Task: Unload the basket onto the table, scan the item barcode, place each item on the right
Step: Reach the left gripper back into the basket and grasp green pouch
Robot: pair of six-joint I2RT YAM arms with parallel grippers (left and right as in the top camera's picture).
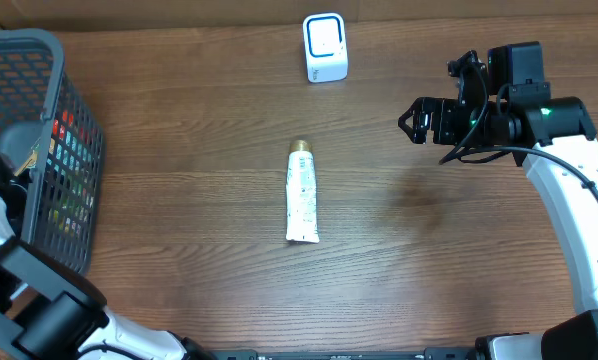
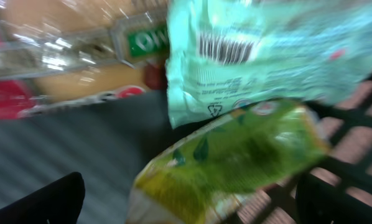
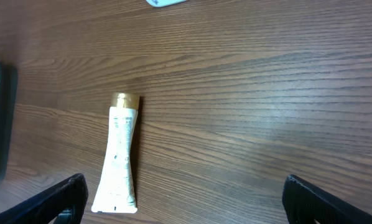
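Two packets, a green pouch [image 2: 236, 155] and a mint packet [image 2: 267, 50], lie in the basket [image 1: 39, 45] beneath the left gripper [image 2: 192, 208], which is spread wide, empty. A white tube [image 1: 302, 192] lies mid-worktop [image 1: 179, 120], gold cap toward the scanner [image 1: 325, 47] at the far edge. The right gripper [image 1: 409, 122] hovers right of it, released, holding nothing.

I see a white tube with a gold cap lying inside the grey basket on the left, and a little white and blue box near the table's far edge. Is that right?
Not quite. The white tube is not inside the grey basket. It lies on the bare table near the middle, well apart from the basket, as the overhead view shows. The white and blue box does sit near the far edge.
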